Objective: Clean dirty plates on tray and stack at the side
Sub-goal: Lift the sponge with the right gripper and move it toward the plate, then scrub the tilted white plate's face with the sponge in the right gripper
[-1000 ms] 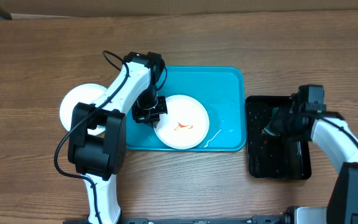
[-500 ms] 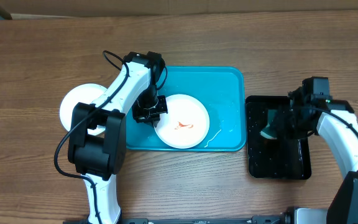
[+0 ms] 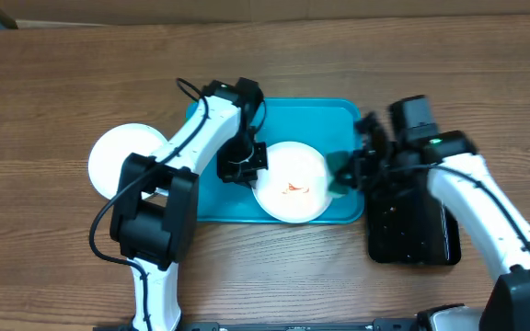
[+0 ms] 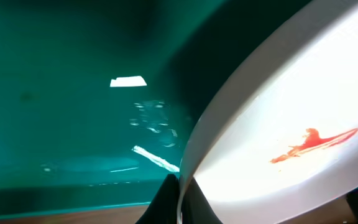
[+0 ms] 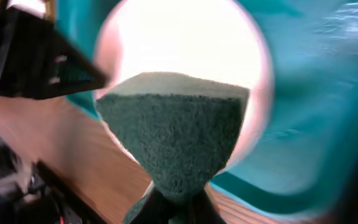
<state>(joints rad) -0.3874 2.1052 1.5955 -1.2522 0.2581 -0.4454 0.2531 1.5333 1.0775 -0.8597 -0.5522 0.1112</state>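
A white plate [image 3: 291, 188] with an orange-red smear [image 3: 294, 189] hangs tilted over the front right of the turquoise tray [image 3: 339, 119]. My left gripper [image 3: 247, 170] is shut on its left rim. In the left wrist view the rim [image 4: 188, 155] runs down between the dark fingers [image 4: 163, 202], and the smear [image 4: 312, 140] shows on the plate's face. My right gripper [image 3: 352, 172] is shut on a dark green sponge [image 3: 341, 173] just off the plate's right edge. In the right wrist view the sponge [image 5: 179, 130] stands in front of the plate [image 5: 185, 37].
A white plate [image 3: 118, 158] lies on the wooden table left of the tray. A smaller black tray [image 3: 412, 230], wet inside, sits to the right under my right arm. Water streaks lie on the turquoise tray's floor [image 4: 157, 158].
My right arm swung left from over the black tray, carrying the sponge to the plate's right edge. My left gripper shifted the held plate to the right.
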